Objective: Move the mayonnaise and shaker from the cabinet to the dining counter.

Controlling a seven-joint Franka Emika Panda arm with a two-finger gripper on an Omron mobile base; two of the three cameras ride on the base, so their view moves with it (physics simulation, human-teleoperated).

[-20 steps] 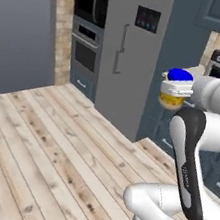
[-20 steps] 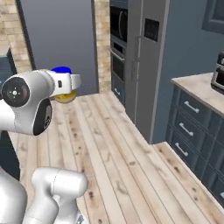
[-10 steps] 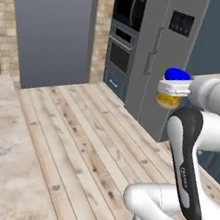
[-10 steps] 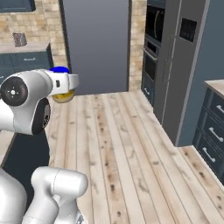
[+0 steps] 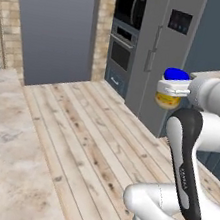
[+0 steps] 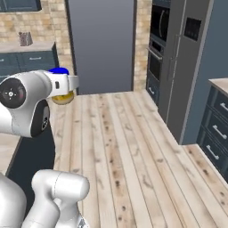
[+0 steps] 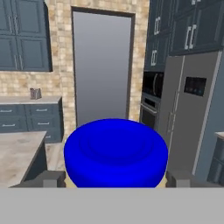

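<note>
One white arm stands folded above its base, forearm level, carrying the mayonnaise [image 5: 169,91] high over the plank floor [image 5: 92,139]. The gripper [image 5: 171,87] is clamped on the jar, a finger on either side. The squat jar stands upright, blue lid up, with the beige dining counter [image 5: 6,165] low alongside.

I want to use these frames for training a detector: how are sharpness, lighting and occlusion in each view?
Left base view: evenly lit, soft, no glare; the mayonnaise in the gripper reads clearly against the fridge. Right base view: similar flat light, jar half hidden behind the arm. Hand view: the blue lid blocks the lower middle; the background stays fairly sharp.
</note>
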